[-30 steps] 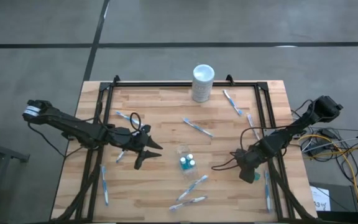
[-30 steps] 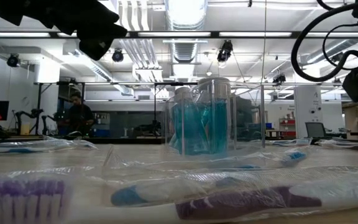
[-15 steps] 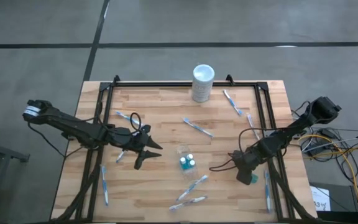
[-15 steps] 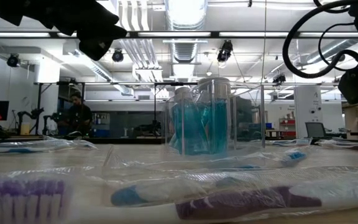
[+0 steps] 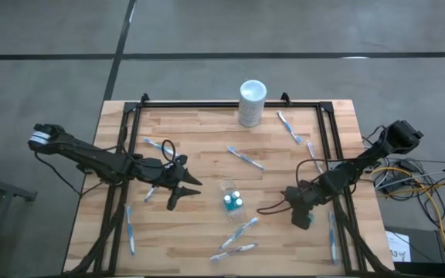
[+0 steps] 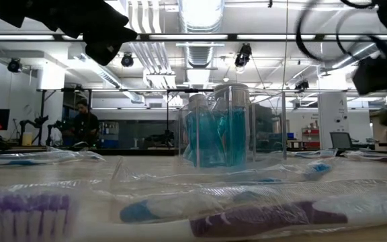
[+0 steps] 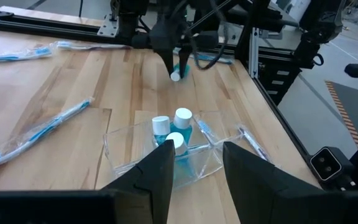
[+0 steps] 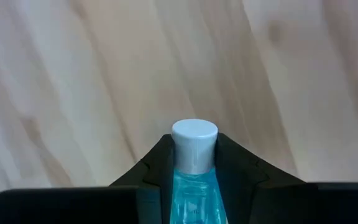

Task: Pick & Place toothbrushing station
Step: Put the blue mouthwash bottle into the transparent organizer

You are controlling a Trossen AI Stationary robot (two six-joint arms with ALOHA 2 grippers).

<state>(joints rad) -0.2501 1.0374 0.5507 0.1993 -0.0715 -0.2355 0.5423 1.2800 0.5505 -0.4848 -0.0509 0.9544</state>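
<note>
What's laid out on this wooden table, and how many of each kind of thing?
Small clear plastic cup: 1
Short teal-and-white tubes: 4 (3 in the cup, 1 in the right gripper)
Thin blue-and-white toothbrushes: 9 clearly seen from above
Tall white cylinder: 1
Total: 15

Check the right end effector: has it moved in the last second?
Yes. The right end effector, gripping a teal-and-white tube, drifted leftward, toward the small clear plastic cup and away from the table's right rail.
</note>
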